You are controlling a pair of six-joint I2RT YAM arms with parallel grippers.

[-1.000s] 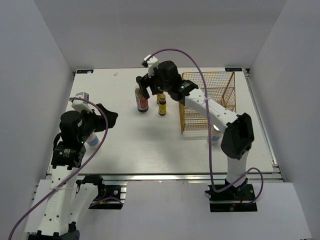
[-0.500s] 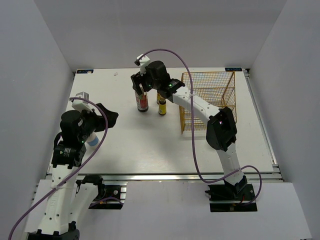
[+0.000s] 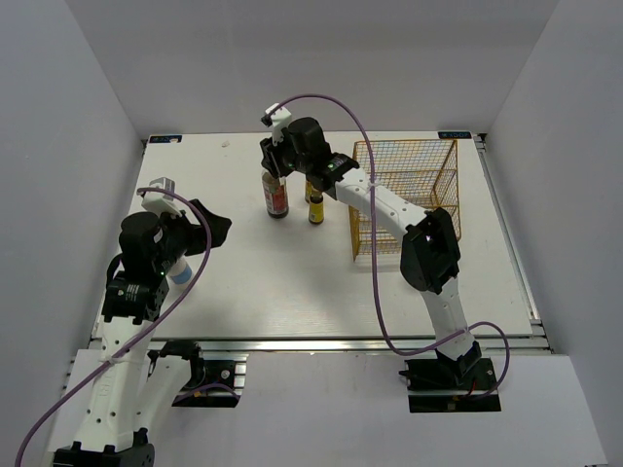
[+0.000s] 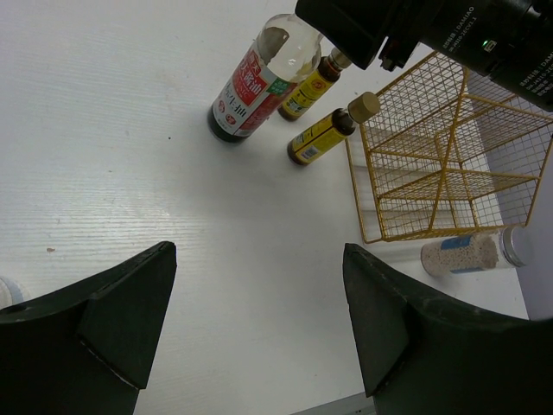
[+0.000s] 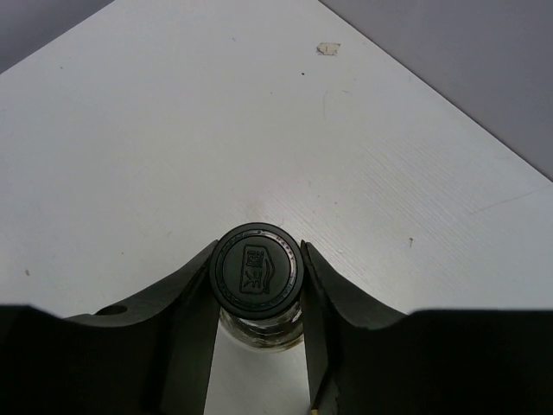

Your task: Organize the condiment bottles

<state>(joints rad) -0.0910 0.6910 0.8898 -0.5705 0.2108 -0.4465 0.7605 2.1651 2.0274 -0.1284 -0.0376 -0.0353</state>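
The taller dark-sauce bottle (image 3: 277, 198) with a red label stands upright at the back of the table. My right gripper (image 3: 275, 167) is over it, both fingers pressed against its black cap (image 5: 257, 270). Two tiny brown yellow-labelled bottles (image 3: 315, 211) (image 4: 304, 93) stand just right of it. One white blue-labelled cylinder (image 4: 465, 254) lies in front of the basket; another (image 3: 182, 275) sits beside my left arm. My left gripper (image 3: 219, 226) (image 4: 259, 251) hangs open over bare table, holding nothing.
A yellow wire basket (image 3: 391, 147) (image 4: 441, 164) lies on its side at the back right, right of the bottles. My right arm stretches across in front of it. Grey walls close in the table on three sides.
My right gripper moved left over the dark-sauce bottle and closed its fingers onto the cap, with the elbow swinging left. The left arm has barely moved.
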